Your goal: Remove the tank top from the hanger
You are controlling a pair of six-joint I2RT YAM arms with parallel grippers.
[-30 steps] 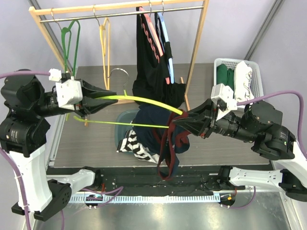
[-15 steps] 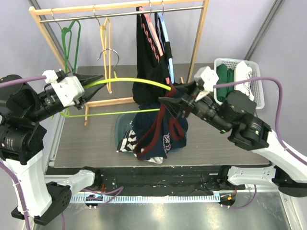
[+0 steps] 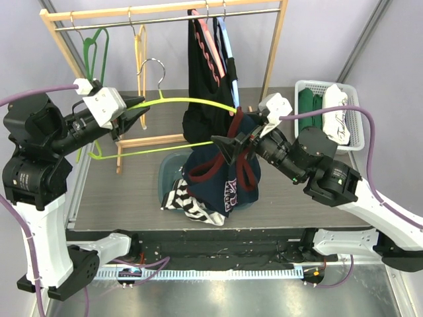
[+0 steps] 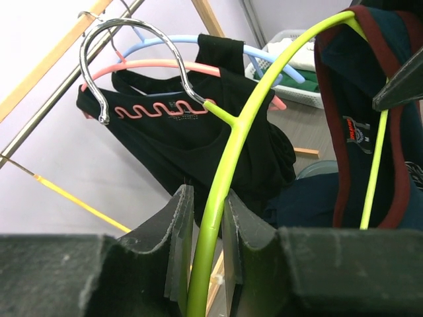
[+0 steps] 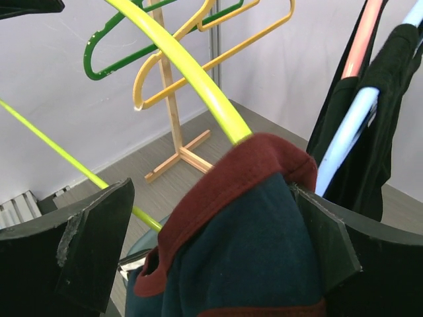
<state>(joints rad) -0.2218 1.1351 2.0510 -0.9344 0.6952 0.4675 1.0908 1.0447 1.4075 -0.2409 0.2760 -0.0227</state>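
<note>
Two arms: one hanger is held by the left arm alone, at its neck, and the right arm is open at its far end.
Left gripper [image 3: 137,112]: the jaws are clamped on the lime hanger [image 3: 192,101] just below its metal hook, as is seen close up in the left wrist view.
Hanger: it is held up above the table [image 3: 119,198], its long axis running left to right.
Tank top [image 3: 221,175]: navy with maroon trim, it is hung by one shoulder over the hanger's right end. Its body droops toward a striped cloth [image 3: 185,201] on the table; contact there cannot be told.
Right gripper [image 3: 236,135]: the jaws are spread wide and nothing is gripped. The maroon-edged shoulder lies between them, at the hanger's tip.
Deciding relation: the shoulder is judged to come free only if drawn rightward, along the hanger's axis and off its tip. The right arm is much the nearer.
</note>
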